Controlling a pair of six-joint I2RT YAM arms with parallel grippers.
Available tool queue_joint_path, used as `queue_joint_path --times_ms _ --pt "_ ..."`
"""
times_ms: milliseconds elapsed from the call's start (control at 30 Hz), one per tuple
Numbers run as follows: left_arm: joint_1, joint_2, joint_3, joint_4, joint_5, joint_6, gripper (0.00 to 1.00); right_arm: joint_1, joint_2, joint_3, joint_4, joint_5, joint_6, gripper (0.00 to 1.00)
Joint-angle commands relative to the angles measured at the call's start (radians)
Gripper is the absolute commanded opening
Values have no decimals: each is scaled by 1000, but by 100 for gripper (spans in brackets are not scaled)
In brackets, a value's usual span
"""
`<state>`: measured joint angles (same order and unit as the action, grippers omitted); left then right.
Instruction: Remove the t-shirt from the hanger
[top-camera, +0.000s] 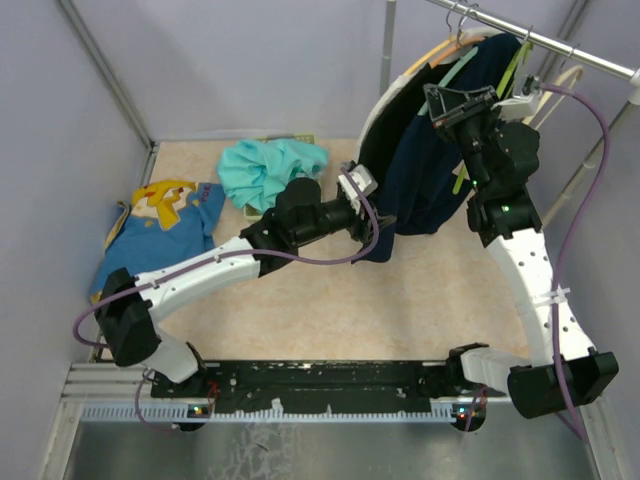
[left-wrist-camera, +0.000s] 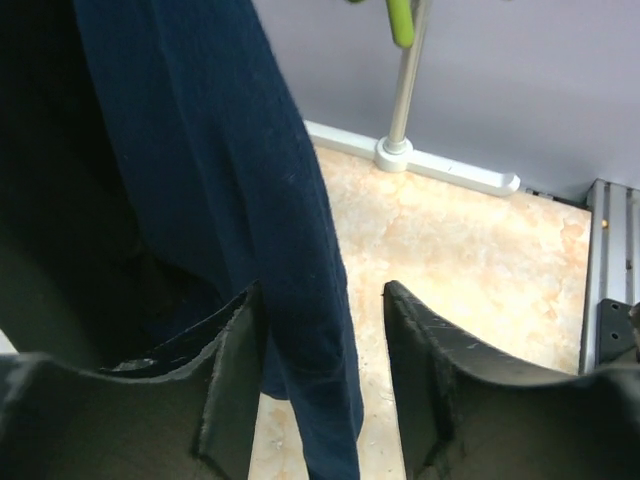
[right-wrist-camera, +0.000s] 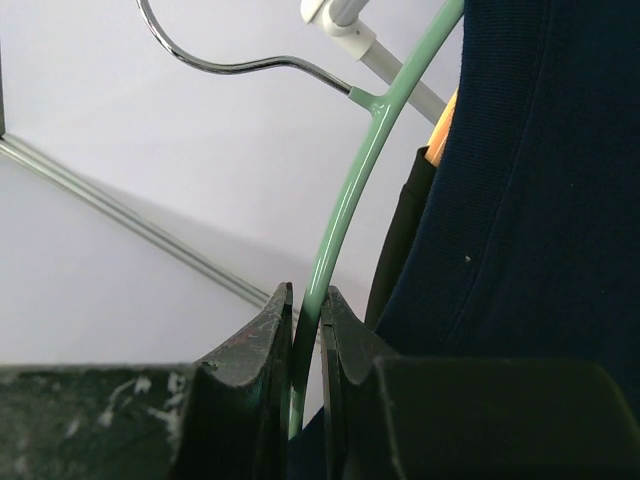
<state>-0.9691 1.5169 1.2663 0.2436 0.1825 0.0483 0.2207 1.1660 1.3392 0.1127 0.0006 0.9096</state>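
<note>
Right gripper (right-wrist-camera: 306, 300): jaws closed on the mint hanger (right-wrist-camera: 352, 185) arm. Left gripper (left-wrist-camera: 322, 305): jaws open, navy shirt (left-wrist-camera: 230, 170) edge hanging between them, not clamped.

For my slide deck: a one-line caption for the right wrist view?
Right gripper clamps the mint-green hanger beside the hanging navy t-shirt.

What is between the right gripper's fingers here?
The green hanger arm runs between the right gripper fingers, shown in the right wrist view.
</note>
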Motion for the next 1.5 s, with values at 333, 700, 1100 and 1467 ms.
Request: queue_joint_path --times_ms 333,700,1100,1467 --pt "-5 -45 51 1 -103 33 0 7 -65 35 164 56 -40 0" --pt "-5 -182 64 -33 -109 104 0 -12 -72 -65 276 95 32 0" --pt "-5 -380 -137 -7 -241 95 0 -83 -49 -65 318 41 90 0" --pt "-5 -529 -194 43 -303 96 0 -92 -17 -43 323 16 97 0"
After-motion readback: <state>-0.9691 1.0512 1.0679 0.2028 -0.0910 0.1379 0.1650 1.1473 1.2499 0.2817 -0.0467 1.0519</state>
